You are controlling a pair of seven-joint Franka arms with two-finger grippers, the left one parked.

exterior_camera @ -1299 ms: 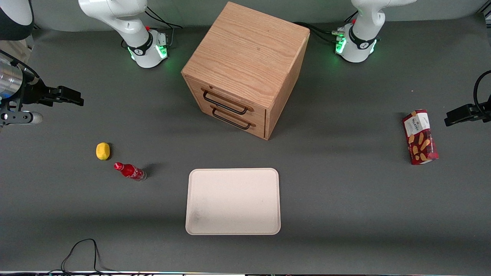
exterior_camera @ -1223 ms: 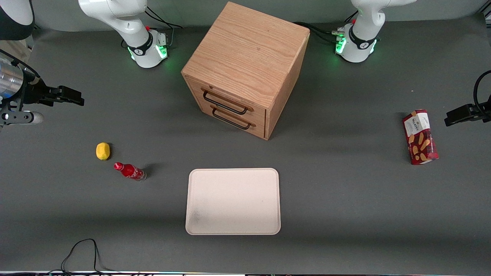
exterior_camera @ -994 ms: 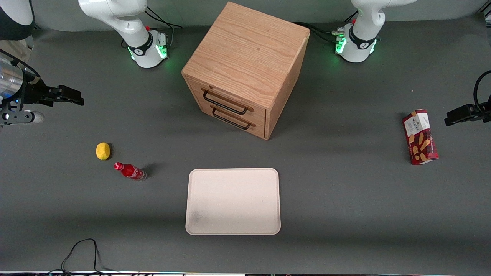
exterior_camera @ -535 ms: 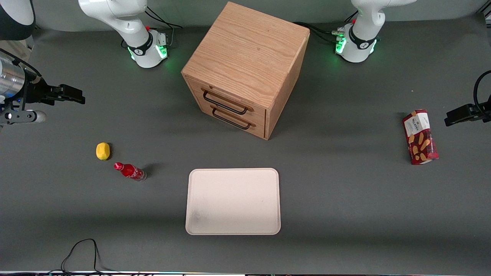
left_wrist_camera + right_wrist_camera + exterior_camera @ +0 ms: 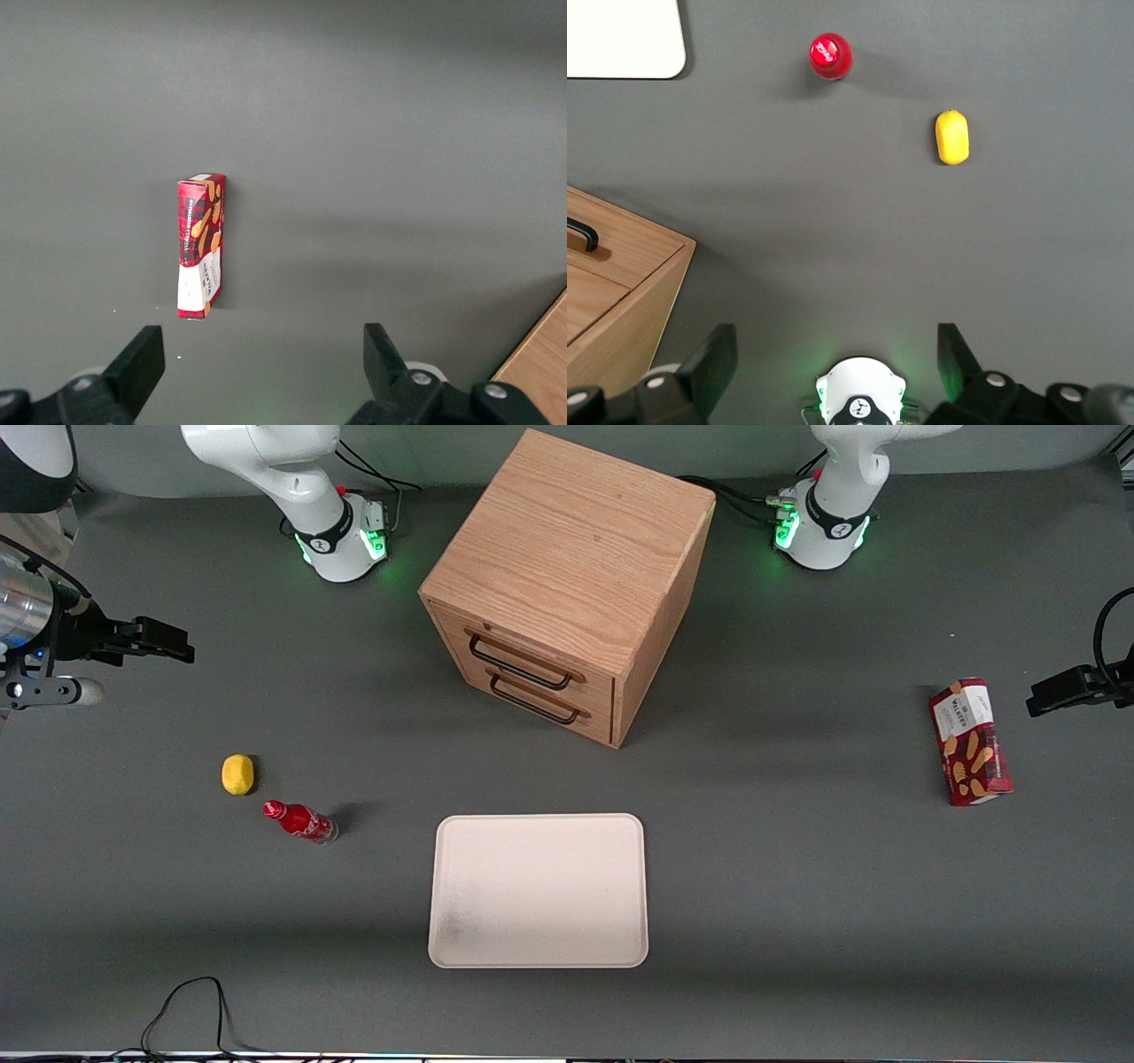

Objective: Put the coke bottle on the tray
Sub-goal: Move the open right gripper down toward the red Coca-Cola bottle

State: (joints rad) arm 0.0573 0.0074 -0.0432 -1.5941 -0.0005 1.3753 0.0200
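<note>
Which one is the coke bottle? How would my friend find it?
Start at the big cream tray, then look toward the working arm's end of the table. The coke bottle stands there beside a yellow ball; it is small, red, with a red cap. The open gripper hangs high, far from it.

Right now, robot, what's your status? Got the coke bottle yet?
Gripper open, empty, high toward the working arm's end. Bottle upright on the table, beside the lemon, not on the tray. Nothing between bottle and tray.
</note>
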